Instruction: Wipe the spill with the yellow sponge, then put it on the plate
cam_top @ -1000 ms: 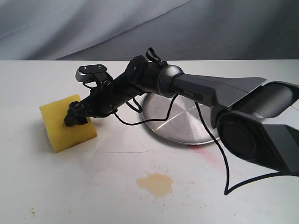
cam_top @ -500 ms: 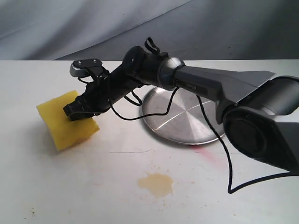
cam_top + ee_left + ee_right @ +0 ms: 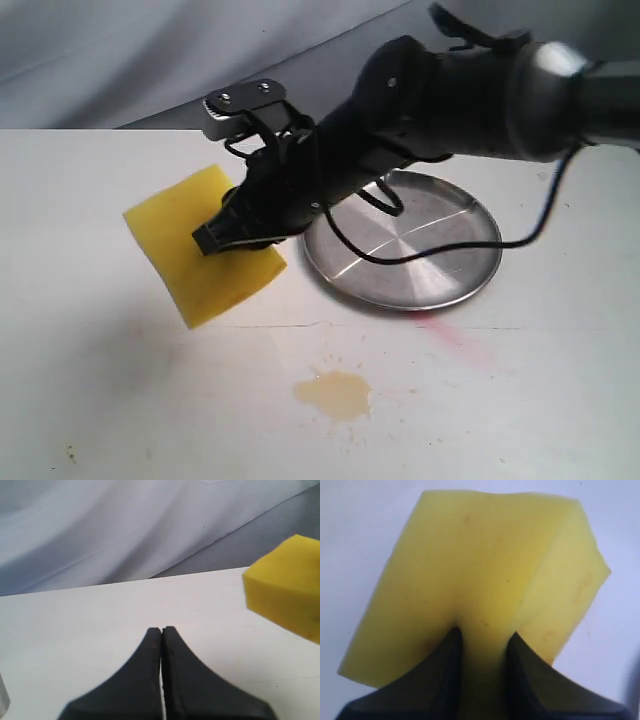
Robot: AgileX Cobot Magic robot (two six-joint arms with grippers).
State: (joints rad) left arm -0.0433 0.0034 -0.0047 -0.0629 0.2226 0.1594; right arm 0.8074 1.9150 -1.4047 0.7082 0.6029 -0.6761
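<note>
The yellow sponge hangs tilted above the white table, left of the plate. My right gripper is shut on the yellow sponge, and in the right wrist view its two black fingers pinch deep into the foam. The spill, a small yellowish-brown puddle with splatter dots, lies on the table in front of the plate, below and right of the sponge. My left gripper shows only in its own wrist view, jaws pressed together with nothing between them. The sponge appears there off to one side.
A faint pink streak marks the table between the plate and the spill. A grey cloth backdrop hangs behind the table's far edge. The right arm and its cable pass above the plate.
The right gripper has lifted the sponge off the table and carried it rightward, toward the plate. The arm has swung up and to the right.
</note>
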